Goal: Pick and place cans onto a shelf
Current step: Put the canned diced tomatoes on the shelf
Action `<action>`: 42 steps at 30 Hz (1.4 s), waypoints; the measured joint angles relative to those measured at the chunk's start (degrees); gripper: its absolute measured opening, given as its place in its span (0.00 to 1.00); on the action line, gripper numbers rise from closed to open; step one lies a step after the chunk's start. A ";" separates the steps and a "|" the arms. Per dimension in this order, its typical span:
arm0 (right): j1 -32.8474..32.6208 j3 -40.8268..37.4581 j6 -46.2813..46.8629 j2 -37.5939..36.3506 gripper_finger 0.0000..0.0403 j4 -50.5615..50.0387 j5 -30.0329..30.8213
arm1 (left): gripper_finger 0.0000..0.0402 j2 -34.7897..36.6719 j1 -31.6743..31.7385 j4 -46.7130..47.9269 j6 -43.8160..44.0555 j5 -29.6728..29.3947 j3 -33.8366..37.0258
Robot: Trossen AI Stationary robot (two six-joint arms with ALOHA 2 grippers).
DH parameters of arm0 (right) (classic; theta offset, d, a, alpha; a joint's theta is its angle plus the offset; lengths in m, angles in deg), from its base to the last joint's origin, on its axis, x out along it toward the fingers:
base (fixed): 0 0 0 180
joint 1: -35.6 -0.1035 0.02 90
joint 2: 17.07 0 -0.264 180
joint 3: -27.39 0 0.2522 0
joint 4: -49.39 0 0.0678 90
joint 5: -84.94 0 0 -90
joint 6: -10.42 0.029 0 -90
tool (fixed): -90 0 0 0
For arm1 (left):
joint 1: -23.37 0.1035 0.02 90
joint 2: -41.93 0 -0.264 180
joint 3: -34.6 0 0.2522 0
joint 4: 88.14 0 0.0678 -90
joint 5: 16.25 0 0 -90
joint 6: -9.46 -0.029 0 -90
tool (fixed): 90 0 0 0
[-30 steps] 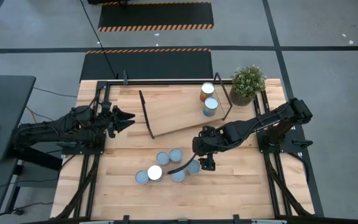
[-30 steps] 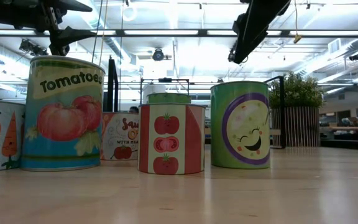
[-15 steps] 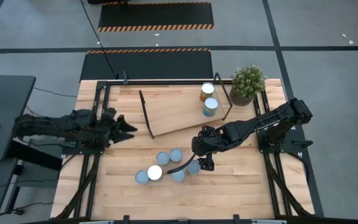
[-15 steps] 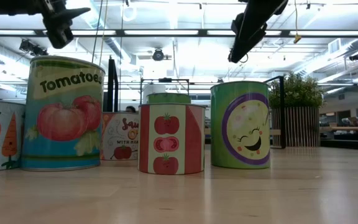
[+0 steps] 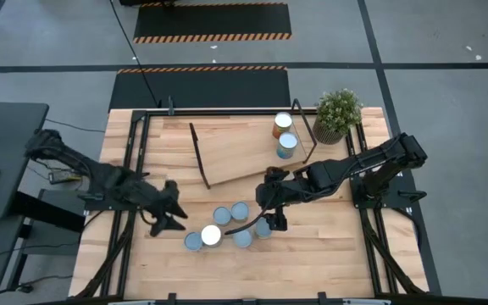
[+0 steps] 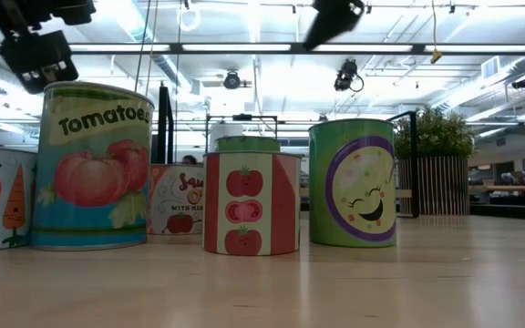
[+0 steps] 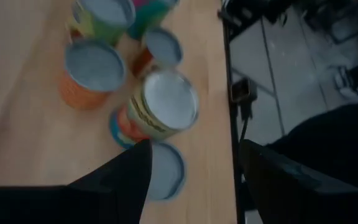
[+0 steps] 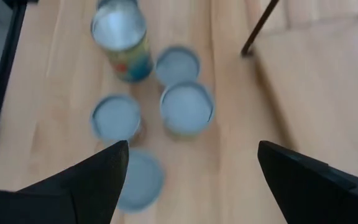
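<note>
Several cans [image 5: 222, 215] stand upright in a cluster on the tabletop near its front, their pale round tops up; the low view shows their printed sides [image 6: 94, 169]. Two more cans [image 5: 285, 135] stand on the shelf [image 5: 240, 152], a light board with black frame ends at the back. My left gripper [image 5: 174, 209] hovers open just left of the cluster, slanting down toward it [image 7: 194, 177]. My right gripper [image 5: 263, 220] hangs open above the cluster's right side [image 8: 191, 171]. Neither touches a can.
A potted green plant [image 5: 339, 114] stands at the table's far right corner, beside the shelf's right frame end. Black frame rails run along both table sides. Bare wood lies in front of the cans [image 6: 335, 282].
My left gripper has swung from beside the shelf's left end toward the near edge and the cans, and has tipped downward. My right gripper has risen a little above the cluster. Both have stayed open. No can has moved.
</note>
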 joint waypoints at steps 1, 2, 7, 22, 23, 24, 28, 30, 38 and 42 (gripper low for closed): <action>0.00 -0.16 -0.87 0.00 0.91 1.13 0.52 | 0.61 -1.92 -1.21 -1.40 0.04 -0.44 -0.02; 0.02 -0.32 -1.59 0.00 0.91 2.24 0.90 | 0.61 -3.67 -2.42 -2.80 0.04 -1.12 -0.04; 0.00 -0.47 -1.58 0.02 0.91 4.32 2.03 | 0.61 -12.37 -6.83 -2.62 -0.39 -8.09 -3.62; -2.02 -0.53 -1.38 0.02 0.91 6.94 1.98 | 0.61 -28.11 -8.06 3.80 2.99 -17.91 -10.45; -2.10 -0.53 -1.38 0.02 0.91 7.20 1.98 | 0.61 -28.66 -8.05 4.11 3.52 -18.51 -10.59; -2.23 -0.53 -1.38 0.02 0.91 7.50 1.98 | 0.61 -29.14 -8.03 4.64 4.13 -18.95 -10.69; -2.83 -0.53 -1.38 0.02 0.91 8.47 1.96 | 0.61 -30.27 -7.97 5.62 5.47 -20.44 -10.73; -3.09 -0.53 -1.38 0.02 0.91 8.51 1.96 | 0.61 -30.26 -7.96 5.71 5.71 -21.13 -10.73; -3.39 -0.53 -1.38 0.04 0.91 8.47 1.98 | 0.61 -30.21 -7.71 5.59 7.13 -21.80 -10.73; -3.39 -0.53 -1.38 0.04 0.91 8.47 1.98 | 0.61 -30.21 -7.71 5.59 7.17 -21.84 -10.73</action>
